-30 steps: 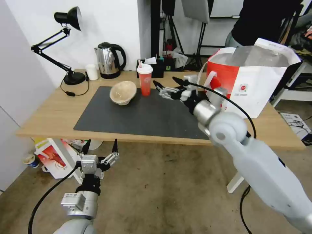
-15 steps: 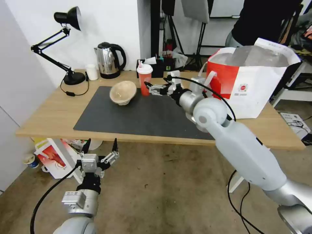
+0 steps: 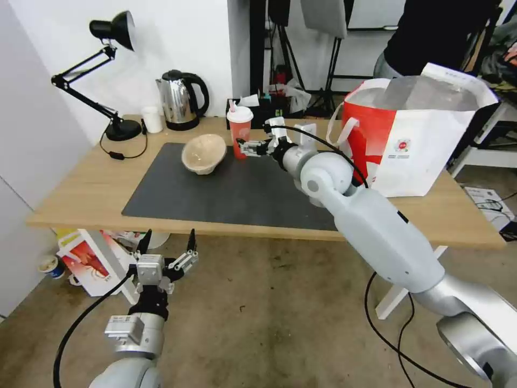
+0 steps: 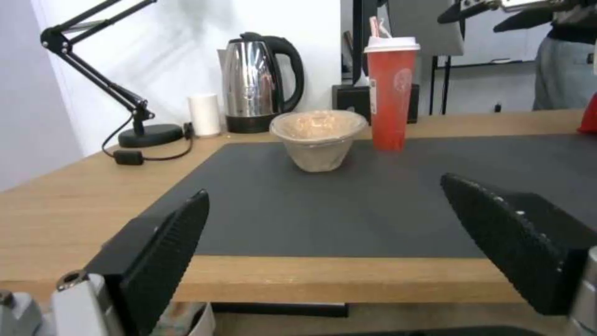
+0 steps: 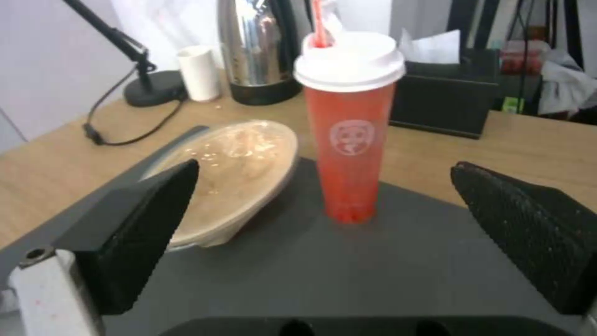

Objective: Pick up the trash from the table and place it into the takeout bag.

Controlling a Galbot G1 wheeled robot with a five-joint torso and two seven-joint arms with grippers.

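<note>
I have the right end effector (image 3: 245, 146) over the dark mat (image 3: 231, 194) on the worktop (image 3: 86, 188), fingers spread wide, lined up just short of the red cup (image 3: 239, 132), which stands upright. The tan bowl (image 3: 204, 153) lies tilted beside the cup. The takeout bag (image 3: 420, 134) stands at the worktop's right end. My left end effector (image 3: 166, 248) is held open in front of the front edge.

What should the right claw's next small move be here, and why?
Probably ease the right claw forward around the red cup. Its jaws are open, the cup stands upright on the mat centred between them, not yet enclosed. The left claw is held open in front of the table.
</note>
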